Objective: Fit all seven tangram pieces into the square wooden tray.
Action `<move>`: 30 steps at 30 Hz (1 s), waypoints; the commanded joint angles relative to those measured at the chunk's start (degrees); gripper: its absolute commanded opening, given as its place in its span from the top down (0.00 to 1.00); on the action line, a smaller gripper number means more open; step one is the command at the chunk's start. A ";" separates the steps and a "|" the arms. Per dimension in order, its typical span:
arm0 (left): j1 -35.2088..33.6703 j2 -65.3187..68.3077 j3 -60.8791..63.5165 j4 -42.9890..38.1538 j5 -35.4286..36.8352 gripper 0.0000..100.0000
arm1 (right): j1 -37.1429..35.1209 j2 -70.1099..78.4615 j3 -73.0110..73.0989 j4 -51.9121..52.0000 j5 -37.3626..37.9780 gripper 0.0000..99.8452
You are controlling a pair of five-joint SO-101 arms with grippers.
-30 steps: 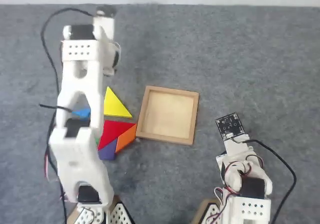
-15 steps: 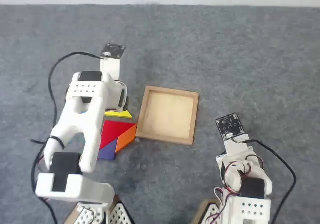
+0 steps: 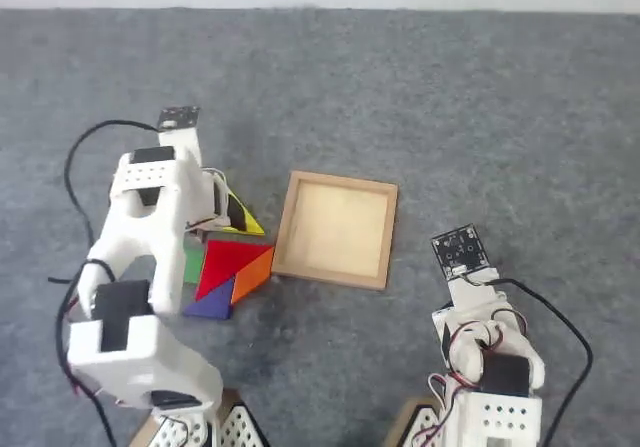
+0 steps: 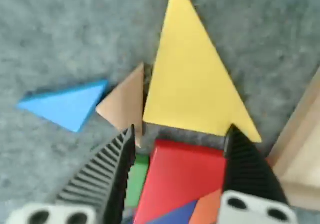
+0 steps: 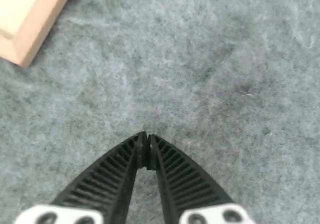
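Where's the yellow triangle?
In the high view, the flat yellow triangle lies beside the square wooden tray, on the left arm's side, next to the red piece.

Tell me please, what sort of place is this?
Likely a robot test bench: the left arm and right arm stand on a grey carpeted table, with a square wooden tray and coloured tangram pieces laid out.

The tangram pieces (image 3: 226, 263) lie clustered on the table (image 3: 470, 117), just left of the tray (image 3: 284, 223).

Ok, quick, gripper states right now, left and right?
Left gripper: open, holding nothing, by the yellow triangular tangram piece.
Right gripper: shut, empty, over the grey mat.
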 commanded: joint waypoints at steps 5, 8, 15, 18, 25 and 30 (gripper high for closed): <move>4.04 5.89 -6.02 -2.20 2.20 0.72 | -0.22 -0.92 0.97 0.04 0.44 0.99; 2.73 10.20 -9.45 -2.11 3.60 0.72 | -0.22 -0.92 0.97 0.04 0.44 0.99; 2.29 13.10 -17.45 1.93 3.16 0.72 | -0.22 -0.92 0.97 0.04 0.44 0.99; 2.11 13.10 -19.91 3.87 -2.64 0.72 | -0.22 -0.92 0.97 0.04 0.44 0.99; -4.57 14.86 -25.01 6.33 -9.32 0.72 | -0.22 -0.92 0.97 0.04 0.44 0.99; -0.35 17.49 -30.46 8.79 -12.04 0.72 | -0.22 -0.92 0.97 0.04 0.44 0.99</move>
